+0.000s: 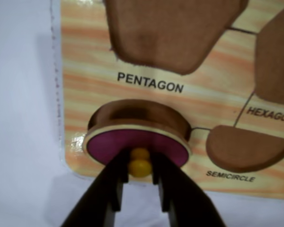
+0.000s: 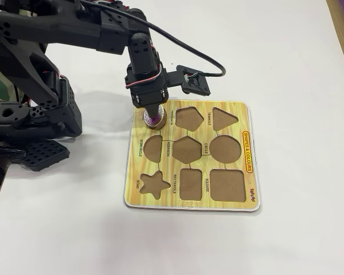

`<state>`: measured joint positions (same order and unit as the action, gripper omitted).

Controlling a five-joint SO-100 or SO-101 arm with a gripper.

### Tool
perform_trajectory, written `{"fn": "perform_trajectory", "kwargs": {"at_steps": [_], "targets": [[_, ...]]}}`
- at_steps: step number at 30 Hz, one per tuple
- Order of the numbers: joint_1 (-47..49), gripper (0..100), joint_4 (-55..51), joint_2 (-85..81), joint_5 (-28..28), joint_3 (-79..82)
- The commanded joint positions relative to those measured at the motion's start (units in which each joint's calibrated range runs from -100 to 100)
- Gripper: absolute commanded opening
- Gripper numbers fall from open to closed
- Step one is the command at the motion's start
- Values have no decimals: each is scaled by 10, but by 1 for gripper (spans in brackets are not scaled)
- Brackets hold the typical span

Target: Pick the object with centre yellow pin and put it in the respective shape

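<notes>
The small purple oval puzzle piece (image 1: 137, 144) with pale rim and yellow centre knob (image 1: 140, 167) sits tilted over the oval brown cut-out (image 1: 139, 116) near the board's corner, its near edge raised above the board surface and the recess showing behind it. The black two-finger gripper (image 1: 140, 171) has its jaws closed narrowly on the yellow knob, one finger on either side. In the fixed view the piece (image 2: 153, 118) is directly beneath the gripper (image 2: 153, 114) at the top left corner of the yellow wood-grain shape-sorter board (image 2: 249, 152). Adjacent recesses are labelled PENTAGON (image 1: 175, 33), HEXAGON (image 1: 274, 61) and SEMICIRCLE (image 1: 248, 149), all unfilled. The board lies flat on a white table (image 2: 298, 69), with the black robot arm (image 2: 63, 34) reaching in from the left of that view.
</notes>
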<state>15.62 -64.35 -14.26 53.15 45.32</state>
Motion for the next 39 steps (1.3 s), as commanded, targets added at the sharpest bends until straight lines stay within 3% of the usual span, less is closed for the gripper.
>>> {"fn": "perform_trajectory", "kwargs": {"at_steps": [1, 39], "targets": [[-7, 5, -2, -12, -3, -4], [-31, 5, 7, 30, -3, -42]]}}
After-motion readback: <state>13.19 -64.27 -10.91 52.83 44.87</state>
